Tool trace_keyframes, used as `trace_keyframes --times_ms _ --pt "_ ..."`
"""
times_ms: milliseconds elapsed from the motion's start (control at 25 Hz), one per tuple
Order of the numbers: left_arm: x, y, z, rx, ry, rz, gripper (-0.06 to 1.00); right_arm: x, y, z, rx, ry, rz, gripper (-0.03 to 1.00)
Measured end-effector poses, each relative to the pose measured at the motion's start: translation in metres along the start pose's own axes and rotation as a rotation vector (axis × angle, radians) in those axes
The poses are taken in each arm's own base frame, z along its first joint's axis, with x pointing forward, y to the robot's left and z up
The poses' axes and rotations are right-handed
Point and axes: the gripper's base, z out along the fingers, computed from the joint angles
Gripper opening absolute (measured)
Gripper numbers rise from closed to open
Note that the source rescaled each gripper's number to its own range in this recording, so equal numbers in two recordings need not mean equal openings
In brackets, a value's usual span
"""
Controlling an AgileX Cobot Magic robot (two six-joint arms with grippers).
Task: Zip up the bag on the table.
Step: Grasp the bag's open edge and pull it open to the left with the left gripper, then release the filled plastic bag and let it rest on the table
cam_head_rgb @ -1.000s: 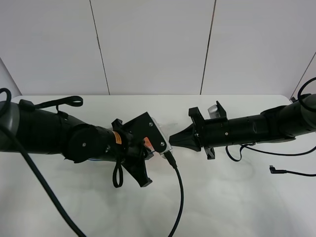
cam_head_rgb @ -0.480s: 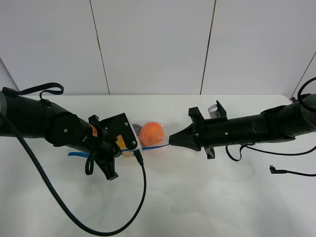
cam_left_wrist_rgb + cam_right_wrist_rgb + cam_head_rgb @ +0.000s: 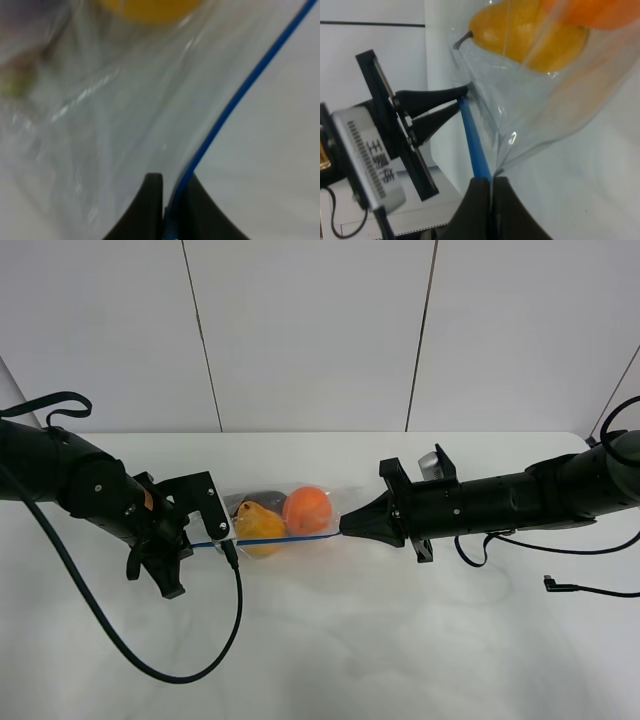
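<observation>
Two grippers pinch the blue seal strip of the bag, which lies on the table between them: left gripper at one end, right gripper at the other. Film likely thin, limp, slippery; pear and orange add weight. Hold the stiffer strip only.

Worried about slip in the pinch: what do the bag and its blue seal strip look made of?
The bag looks like thin, clear, glossy plastic film: it wrinkles, glints, and fruit shows through. The blue seal strip seems thicker, opaque, smooth plastic, holding a clean line; stiffness is a guess.
</observation>
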Motion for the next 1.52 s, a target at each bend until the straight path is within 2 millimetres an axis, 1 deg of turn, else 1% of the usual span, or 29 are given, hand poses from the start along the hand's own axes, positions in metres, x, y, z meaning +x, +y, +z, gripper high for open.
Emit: trace_keyframes --times_ms 360,760,840,880,920,1000,1120,1200,1240,1320,1400,1520 --pt "0.030 0.020 0.001 -0.001 0.076 -0.095 0.00 0.000 0.000 0.000 -0.001 -0.001 -0.005 0.00" --pt "0.033 0.022 0.001 -0.006 0.076 -0.111 0.00 -0.001 0.001 0.000 -0.005 -0.002 -0.003 0.00" --pt "0.033 0.022 0.000 -0.007 0.077 -0.118 0.02 -0.001 0.001 0.000 -0.005 -0.002 -0.003 0.00" --pt "0.033 0.022 0.000 -0.009 0.082 -0.125 0.05 -0.001 0.000 0.000 -0.002 -0.003 -0.005 0.00" --pt "0.035 0.023 0.000 -0.012 0.088 -0.142 0.13 -0.001 0.000 0.000 0.001 -0.004 -0.009 0.00" --pt "0.037 0.025 0.000 -0.021 0.091 -0.178 0.36 -0.001 0.000 0.000 0.006 -0.001 -0.020 0.00" --pt "0.034 0.029 -0.007 -0.053 0.057 -0.246 0.71 0.000 -0.001 0.000 0.010 0.004 -0.029 0.00" --pt "0.031 0.032 -0.013 -0.080 0.027 -0.299 0.85 0.000 -0.001 0.000 0.010 0.005 -0.030 0.00" --pt "0.030 0.034 -0.017 -0.093 0.013 -0.324 0.90 0.000 -0.001 0.000 0.010 0.005 -0.030 0.00" --pt "0.027 0.037 -0.024 -0.116 -0.016 -0.381 0.94 0.000 -0.001 0.000 0.012 0.007 -0.032 0.00" --pt "0.026 0.039 -0.032 -0.132 -0.036 -0.425 0.96 0.000 -0.001 0.000 0.013 0.008 -0.034 0.00" --pt "0.025 0.041 -0.051 -0.161 -0.066 -0.463 0.96 0.001 -0.001 0.000 0.015 0.013 -0.038 0.00"
